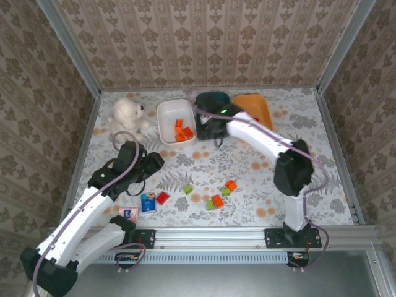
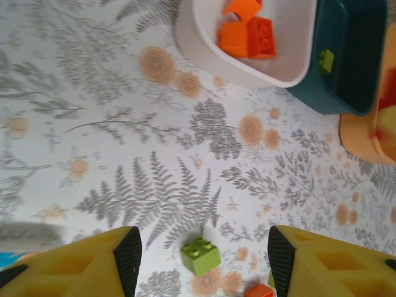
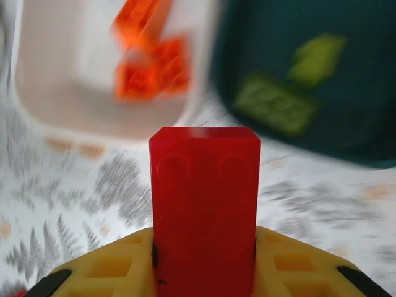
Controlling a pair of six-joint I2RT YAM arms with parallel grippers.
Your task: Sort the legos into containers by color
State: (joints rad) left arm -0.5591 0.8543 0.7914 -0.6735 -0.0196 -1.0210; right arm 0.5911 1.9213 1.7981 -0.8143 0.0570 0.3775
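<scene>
Red lego [image 3: 204, 204] pinched upright in my right claw [image 3: 204, 250], near white tub [image 3: 68, 86] and teal tub [image 3: 371, 68] rims; left claw [image 2: 204, 247] spread, green lego [image 2: 200, 255] ahead, bare table [image 2: 124, 154] around.

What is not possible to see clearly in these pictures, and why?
- Dark teal plastic tub, top view: the right arm covers most of its inside.
- Orange plastic tub, left wrist view: cut by the right edge; contents blurred.
- Lime green bricks, right wrist view: motion blur, studs uncountable.
- Small orange brick, left wrist view: cut by the bottom edge.
</scene>
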